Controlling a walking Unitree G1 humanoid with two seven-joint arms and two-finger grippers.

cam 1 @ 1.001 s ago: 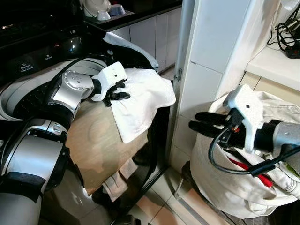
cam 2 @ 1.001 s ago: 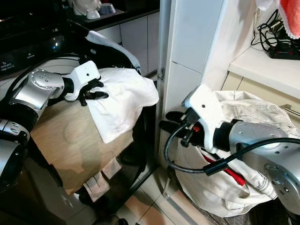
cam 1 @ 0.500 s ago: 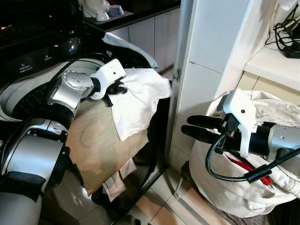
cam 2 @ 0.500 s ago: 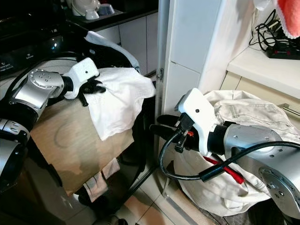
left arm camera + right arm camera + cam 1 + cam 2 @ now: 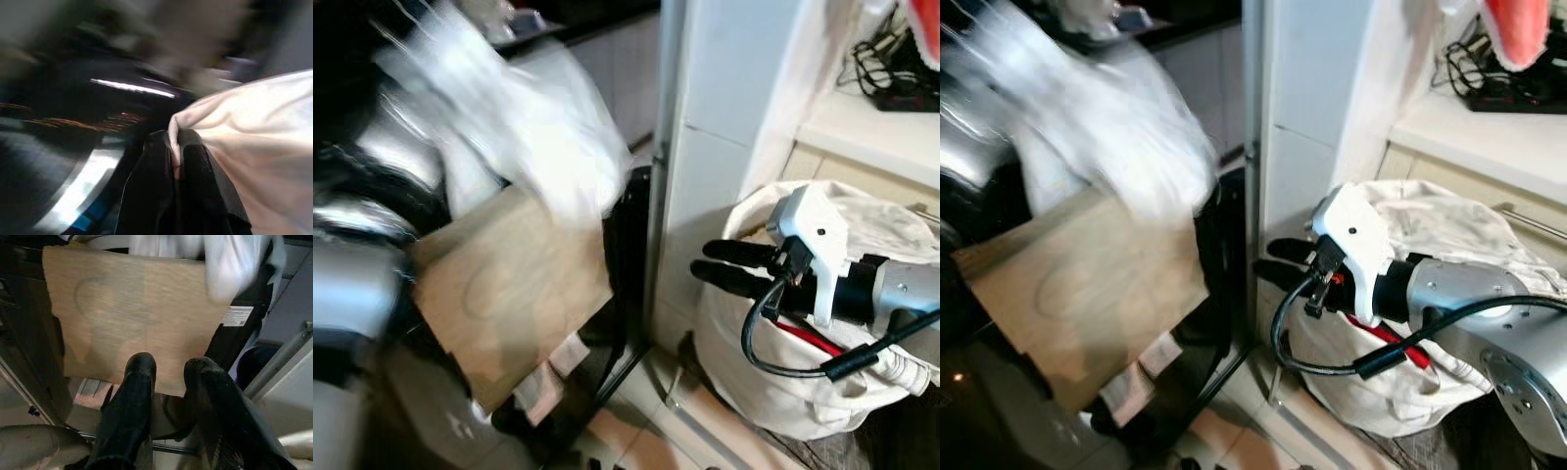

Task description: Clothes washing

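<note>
A brown board (image 5: 514, 279) is lying at the left-centre of the left eye view, with the blurred white cloth (image 5: 543, 127) sitting above it at upper left. The white laundry bag (image 5: 773, 392) is standing at lower right. The right gripper (image 5: 705, 264) is hovering before the bag, fingers slightly parted and empty. The left gripper (image 5: 178, 161) is pinching the cloth's edge between closed fingers.

Head stereo pair is aimed forward and down; the tan board (image 5: 514, 284) and laundry bag (image 5: 1449, 294) are shared by both eyes. Left side is blurred, apparently by motion. Right wrist view is directed along its jaws, across at the board. Left wrist view is pressed near white cloth (image 5: 254, 127).
</note>
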